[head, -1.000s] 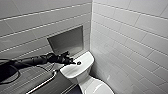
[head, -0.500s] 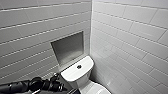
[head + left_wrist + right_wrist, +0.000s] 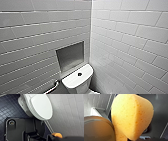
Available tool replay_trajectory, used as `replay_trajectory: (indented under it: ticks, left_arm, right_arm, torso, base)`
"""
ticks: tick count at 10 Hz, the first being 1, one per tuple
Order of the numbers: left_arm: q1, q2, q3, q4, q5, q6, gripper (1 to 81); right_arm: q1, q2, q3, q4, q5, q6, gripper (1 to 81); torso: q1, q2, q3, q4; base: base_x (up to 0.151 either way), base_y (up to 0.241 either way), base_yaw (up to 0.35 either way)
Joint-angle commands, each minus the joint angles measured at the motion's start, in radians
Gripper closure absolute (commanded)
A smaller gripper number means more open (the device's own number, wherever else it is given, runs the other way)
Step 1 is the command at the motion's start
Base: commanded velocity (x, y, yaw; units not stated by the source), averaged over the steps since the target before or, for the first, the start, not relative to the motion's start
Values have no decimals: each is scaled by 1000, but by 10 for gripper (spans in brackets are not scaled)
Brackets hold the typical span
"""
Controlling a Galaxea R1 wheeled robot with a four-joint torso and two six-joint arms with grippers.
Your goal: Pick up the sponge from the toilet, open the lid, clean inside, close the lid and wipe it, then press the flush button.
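sponge, orange and porous, looms close before the right wrist camera. an orange edge of it shows in the left wrist view too, next to dark robot parts. whether the left gripper or the right gripper has hold of it, and how wide either stands, i cannot tell. lid lies shut on the toilet, above dark floor tiles and beside a white tiled wall. in the head view the flush button sits in the middle of the tank top, under a wall niche, near a grab bar.
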State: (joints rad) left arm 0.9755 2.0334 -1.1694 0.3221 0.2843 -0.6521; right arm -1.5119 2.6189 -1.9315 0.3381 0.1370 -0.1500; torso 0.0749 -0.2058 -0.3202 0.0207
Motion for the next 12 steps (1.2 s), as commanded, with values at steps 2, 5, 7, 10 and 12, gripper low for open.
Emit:
replay_trajectory:
  ticks: [2,5,7,10,12]
  left_arm:
    - [292,218,-332,199,-272,5,811]
    - [392,352,-544,174,-376,-10,811]
    - [440,459,-723,126,-455,-24,811]
    - [478,570,-892,127,-453,-24,811]
    - [492,622,-963,133,-441,-24,811]
  right_arm:
    - [23,3,-4,-8,-66,0,811]
    - [11,17,-50,10,-21,3,811]
    - [9,34,-69,22,-4,3,811]
    - [5,62,-133,22,-7,1,811]
    - [0,77,-153,18,-7,1,811]
  torso:
    - [-1,0,6,0]
    - [-2,-1,11,0]
    - [-2,-2,11,0]
    - [-2,-2,12,0]
    - [-2,-2,58,0]
  base:
    - [0,0,0]
    - [0,0,0]
    - [0,0,0]
    - [0,0,0]
    - [0,0,0]
